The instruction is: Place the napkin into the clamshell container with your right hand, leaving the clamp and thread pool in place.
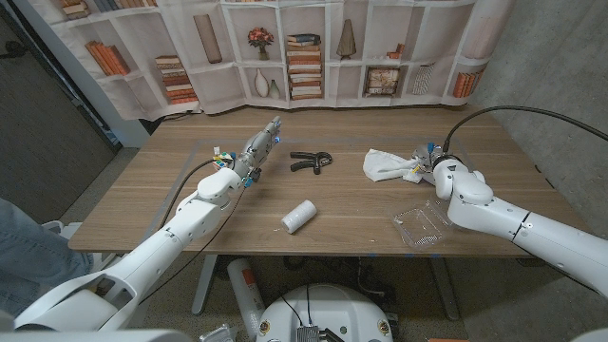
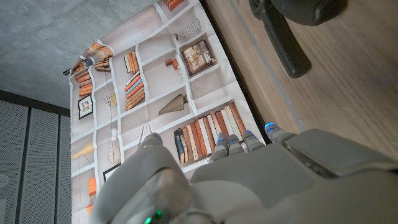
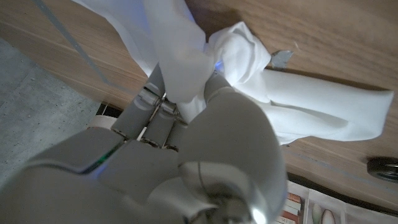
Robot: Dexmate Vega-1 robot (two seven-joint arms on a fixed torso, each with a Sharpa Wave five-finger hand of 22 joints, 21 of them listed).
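Napkin point(image 1: 388, 165): white cloth, crumpled on table's point(image 1: 171, 218) right side, behind the clear clamshell container point(image 1: 424, 226). Looks light, soft, floppy w/ no stiff edge, so prob. best pinched at a bunched fold. Right hand point(image 1: 429, 163) has fingers point(image 3: 163, 99) closed on 1 such fold. Left hand point(image 1: 258, 149) holds nothing, fingers straight, near clamp point(image 1: 310, 161); thread spool point(image 1: 297, 217) lies apart.

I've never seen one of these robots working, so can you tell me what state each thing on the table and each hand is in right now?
napkin: crumpled, gripped by the right hand
clamshell container: on the table near its front edge, no napkin in it
clamp: lying untouched
thread spool: lying on its side
left hand: holding nothing, fingers extended
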